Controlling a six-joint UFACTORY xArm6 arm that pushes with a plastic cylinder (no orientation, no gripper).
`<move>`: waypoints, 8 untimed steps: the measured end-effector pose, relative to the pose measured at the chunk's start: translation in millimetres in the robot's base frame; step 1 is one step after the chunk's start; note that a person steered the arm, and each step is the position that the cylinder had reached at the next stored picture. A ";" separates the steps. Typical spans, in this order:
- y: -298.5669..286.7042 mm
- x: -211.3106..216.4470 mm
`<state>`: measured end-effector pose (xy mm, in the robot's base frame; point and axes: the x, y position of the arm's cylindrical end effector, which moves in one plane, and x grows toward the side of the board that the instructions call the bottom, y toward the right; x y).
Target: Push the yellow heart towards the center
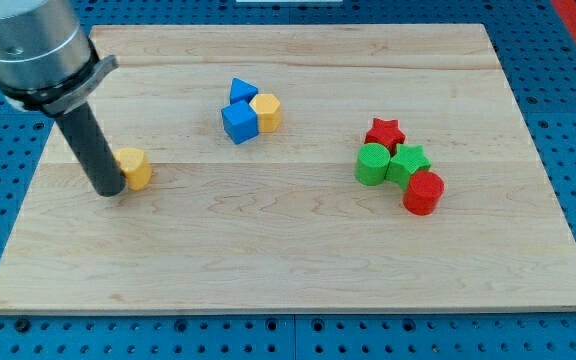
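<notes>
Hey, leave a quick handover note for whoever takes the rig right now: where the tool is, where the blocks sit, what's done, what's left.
Tool: my tip is down on the board, touching the left side of the yellow heart.
Heart: near the view's left edge, well short of the center.
Other blocks: blue triangle, blue cube and yellow hexagon cluster at upper middle; red star, green cylinder, green star and red cylinder cluster at right.
Done: contact made.
Left: push the heart rightward to the center, passing below the blue cluster.

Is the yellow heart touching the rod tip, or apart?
Touching, apparently: my tip sits against the yellow heart on the view's left side, no gap visible.
</notes>
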<state>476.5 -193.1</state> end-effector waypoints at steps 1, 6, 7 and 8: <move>9.4 -11.2; 59.4 -101.3; 68.9 -101.4; 75.1 -102.9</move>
<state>373.5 -117.9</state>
